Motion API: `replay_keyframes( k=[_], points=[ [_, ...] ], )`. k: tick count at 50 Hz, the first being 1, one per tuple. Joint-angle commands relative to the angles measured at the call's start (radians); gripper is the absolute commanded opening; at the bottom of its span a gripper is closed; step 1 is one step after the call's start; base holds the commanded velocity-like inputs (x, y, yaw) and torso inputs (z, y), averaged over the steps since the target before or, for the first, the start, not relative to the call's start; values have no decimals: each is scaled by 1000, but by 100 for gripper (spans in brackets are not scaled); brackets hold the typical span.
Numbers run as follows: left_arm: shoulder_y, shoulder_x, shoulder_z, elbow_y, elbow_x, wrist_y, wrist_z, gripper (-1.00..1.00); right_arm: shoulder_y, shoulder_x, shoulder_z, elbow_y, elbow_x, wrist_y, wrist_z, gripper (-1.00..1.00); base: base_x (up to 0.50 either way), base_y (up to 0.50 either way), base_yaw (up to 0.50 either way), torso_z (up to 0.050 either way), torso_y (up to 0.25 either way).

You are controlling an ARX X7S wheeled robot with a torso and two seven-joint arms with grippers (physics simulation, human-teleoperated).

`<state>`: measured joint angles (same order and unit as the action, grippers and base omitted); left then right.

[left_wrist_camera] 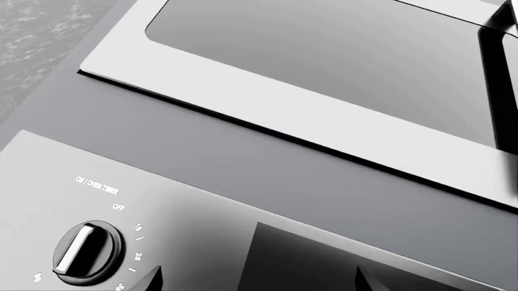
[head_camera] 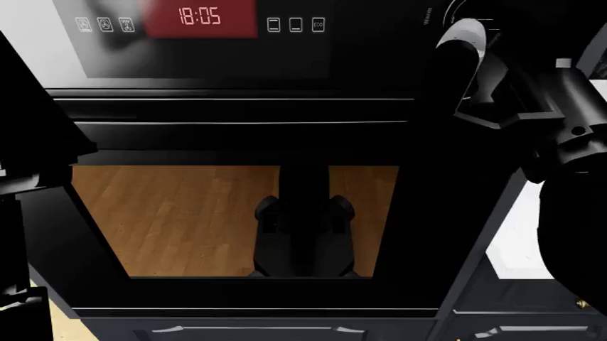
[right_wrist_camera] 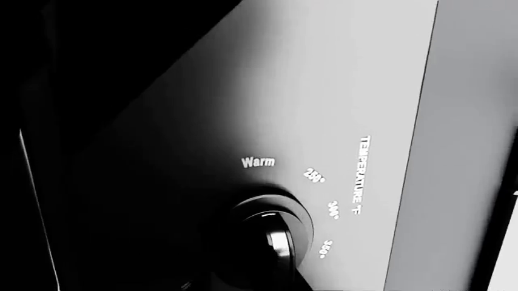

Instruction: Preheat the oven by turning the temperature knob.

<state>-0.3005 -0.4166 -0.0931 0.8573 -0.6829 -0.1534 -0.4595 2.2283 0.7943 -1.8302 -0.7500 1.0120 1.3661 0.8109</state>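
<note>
The oven [head_camera: 190,213] is glossy black with a wide glass door and a red clock display [head_camera: 201,15]. The temperature knob [right_wrist_camera: 273,233] is a black dial with a silver-white bar, ringed by "Warm", 250, 300, 350 and "TEMPERATURE °F". My right gripper [right_wrist_camera: 259,282] is right at it, its dark fingers closed in around the dial's lower part. In the head view my right arm [head_camera: 512,92] hides the knob at the panel's upper right. My left gripper [left_wrist_camera: 259,280] is open and empty, beside a second black dial [left_wrist_camera: 87,251] marked "ON / OVEN TIMER".
A silver-framed glossy panel [left_wrist_camera: 267,103] sits beyond the oven's control strip in the left wrist view. White icon buttons [head_camera: 296,25] flank the clock. The glass door reflects wooden floor and my own body. Dark drawer fronts [head_camera: 256,330] lie below the oven.
</note>
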Motion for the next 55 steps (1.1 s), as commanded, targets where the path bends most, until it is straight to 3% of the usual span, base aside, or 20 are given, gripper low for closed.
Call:
replay_keyframes(
  k=[1, 27, 55],
  points=[
    [2, -2, 4, -3, 3, 6, 0, 100, -4, 3, 9, -3, -25, -4, -19, -100, 0, 0, 0, 8, 0],
    [-1, -7, 12, -11, 5, 14, -6, 100, -13, 18, 5, 20, -65, -31, -52, -100, 1, 0, 1, 8, 0],
    [0, -17, 15, -6, 1, 17, -17, 100, -120, 102, 155, 69, 47, -168, 6, -100, 8, 0, 4, 8, 0]
  ],
)
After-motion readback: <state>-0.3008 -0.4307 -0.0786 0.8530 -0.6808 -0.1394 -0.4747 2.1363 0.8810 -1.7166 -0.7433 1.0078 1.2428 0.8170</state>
